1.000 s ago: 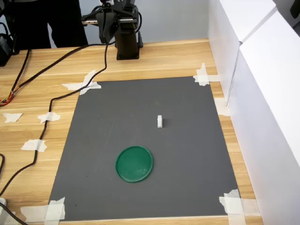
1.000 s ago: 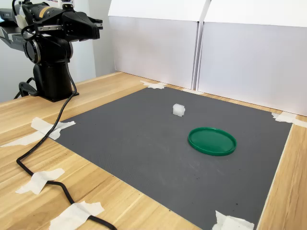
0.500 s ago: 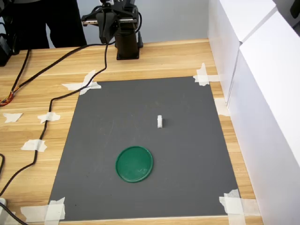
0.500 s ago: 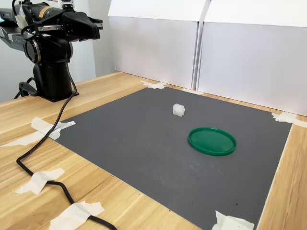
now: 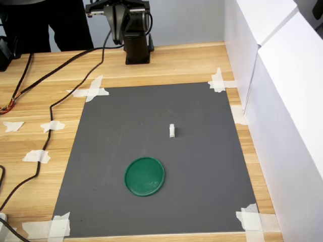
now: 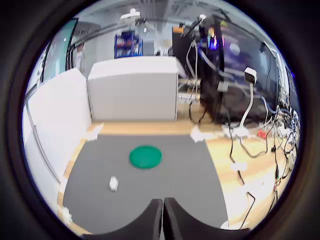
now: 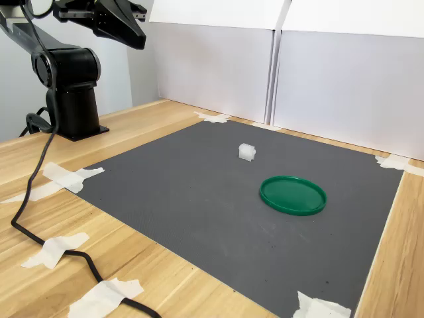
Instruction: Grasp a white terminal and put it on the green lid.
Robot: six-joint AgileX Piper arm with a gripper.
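Observation:
The white terminal (image 5: 172, 131) (image 7: 246, 152) stands on the grey mat, near its middle. The green lid (image 5: 145, 176) (image 7: 293, 195) lies flat on the mat, a short way nearer the front edge in the first exterior view. My gripper (image 7: 137, 38) hangs high above the arm's base, far from both objects and off the mat. In the wrist view the gripper (image 6: 162, 216) has its two fingers pressed together with nothing between them. That view also takes in the terminal (image 6: 113, 183) and the lid (image 6: 145, 156) well ahead.
The grey mat (image 5: 116, 131) is taped to a wooden table. White foam walls (image 5: 282, 101) line the first exterior view's right. A black cable (image 5: 50, 106) trails over the left of the table. The arm's base (image 5: 137, 50) stands at the back. A person (image 5: 50, 25) stands behind the table.
The arm has moved: the gripper has turned at about its earlier height, shifting the black cable with it. The terminal and the lid have not moved.

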